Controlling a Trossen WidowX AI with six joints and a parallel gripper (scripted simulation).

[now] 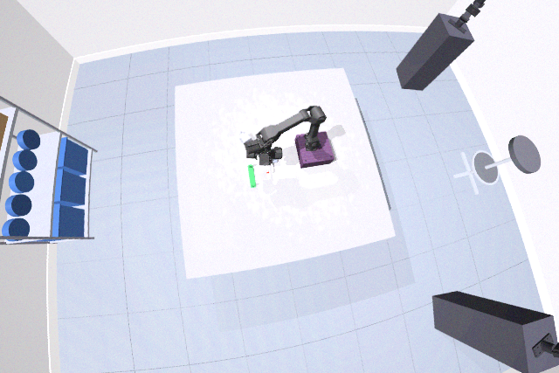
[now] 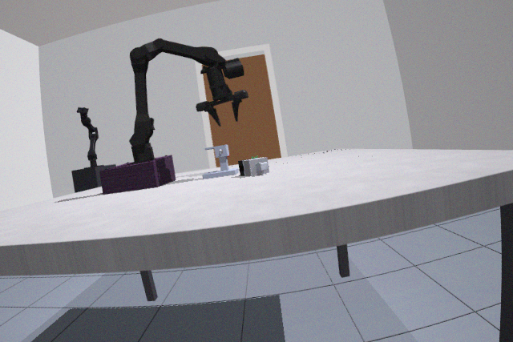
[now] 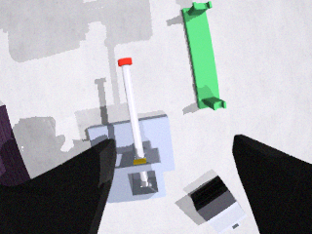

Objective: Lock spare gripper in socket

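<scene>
Hand hovering open above the mount, pin seated in the socket.

The hand point(image 2: 228, 123) point(image 3: 175, 146) is pointing down, its fingers standing well apart and gripping nothing. One lock pin point(image 3: 131, 107) is running through the socket of one pale-blue mount point(image 2: 223, 160) point(image 3: 158, 129); in the wrist view its long axis is lying nearly upright, leaning slightly, the red head at the upper end. One spare gripper point(image 2: 253, 166) point(image 3: 175, 146) is lying near the mount, slanting, its dark end toward the upper left. One green bar point(image 1: 251, 176) point(image 3: 202, 58) is lying apart from the pin, open table point(image 1: 217, 242) point(image 2: 310, 189) showing between them. The mount is standing well inside the table's edges.
</scene>
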